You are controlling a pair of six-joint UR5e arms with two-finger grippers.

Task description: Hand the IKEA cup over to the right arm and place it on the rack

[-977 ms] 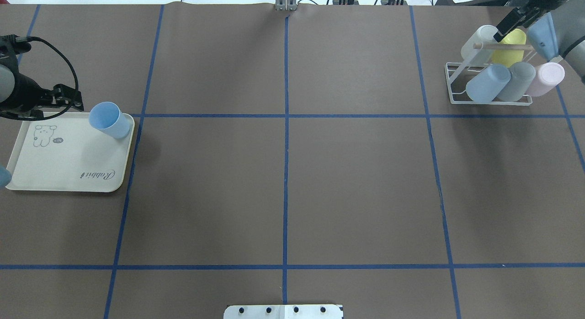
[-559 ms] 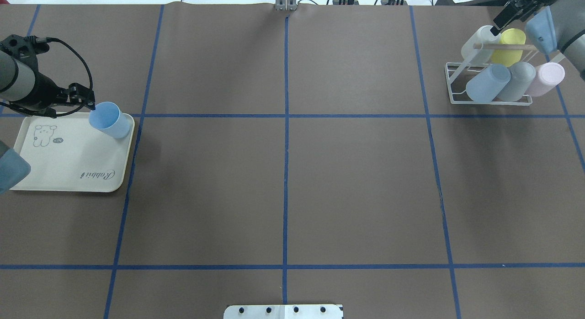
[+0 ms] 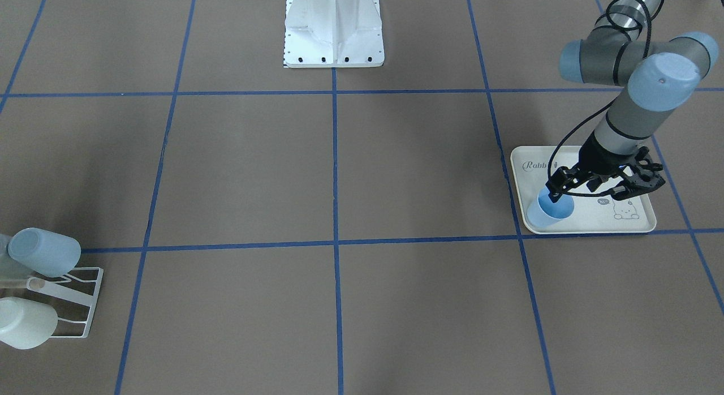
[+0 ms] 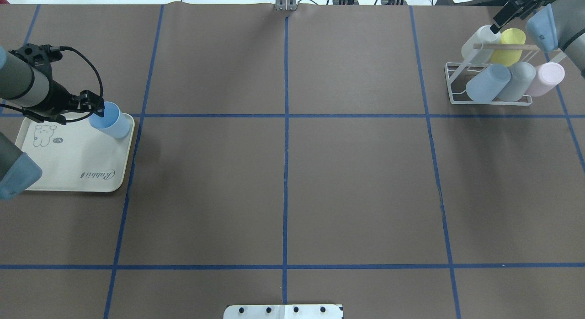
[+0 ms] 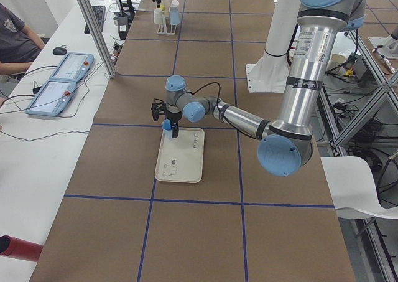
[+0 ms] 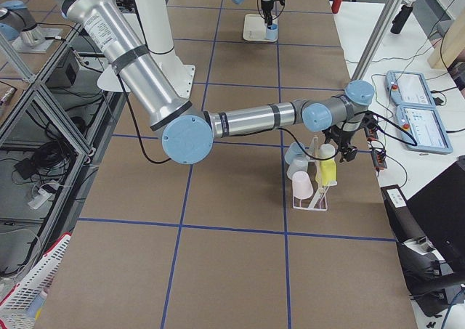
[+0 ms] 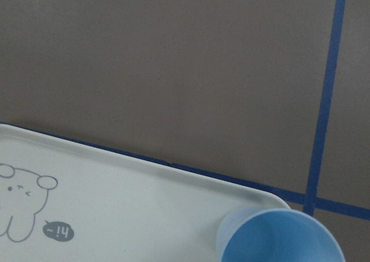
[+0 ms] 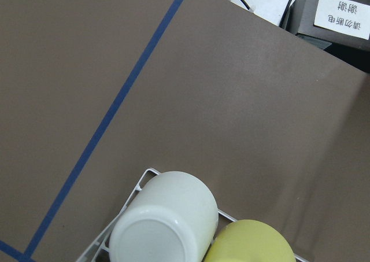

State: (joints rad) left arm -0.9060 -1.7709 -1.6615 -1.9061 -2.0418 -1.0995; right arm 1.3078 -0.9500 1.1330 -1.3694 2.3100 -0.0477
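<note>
Light blue cup (image 4: 116, 125); cream tray (image 4: 68, 168), grey, seemingly rabbit print; white rack (image 4: 449, 83); brown table (image 4: 356, 186), blue lines.

Brown paper (image 4: 356, 182) is covering the table (image 4: 205, 218), blue tape (image 4: 285, 195) dividing it into squares. A white bench (image 5: 25, 182) is running alongside

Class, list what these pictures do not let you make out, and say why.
Black two-finger right gripper: small, at the overhead view's top edge; open or shut unclear.
White wire rack: cut by the front-facing view's left edge.
Light blue plastic cup: cropped by the left wrist view's bottom edge.
Cream rabbit-print tray: grey left arm hides part of its lettering, front-facing view.
</note>
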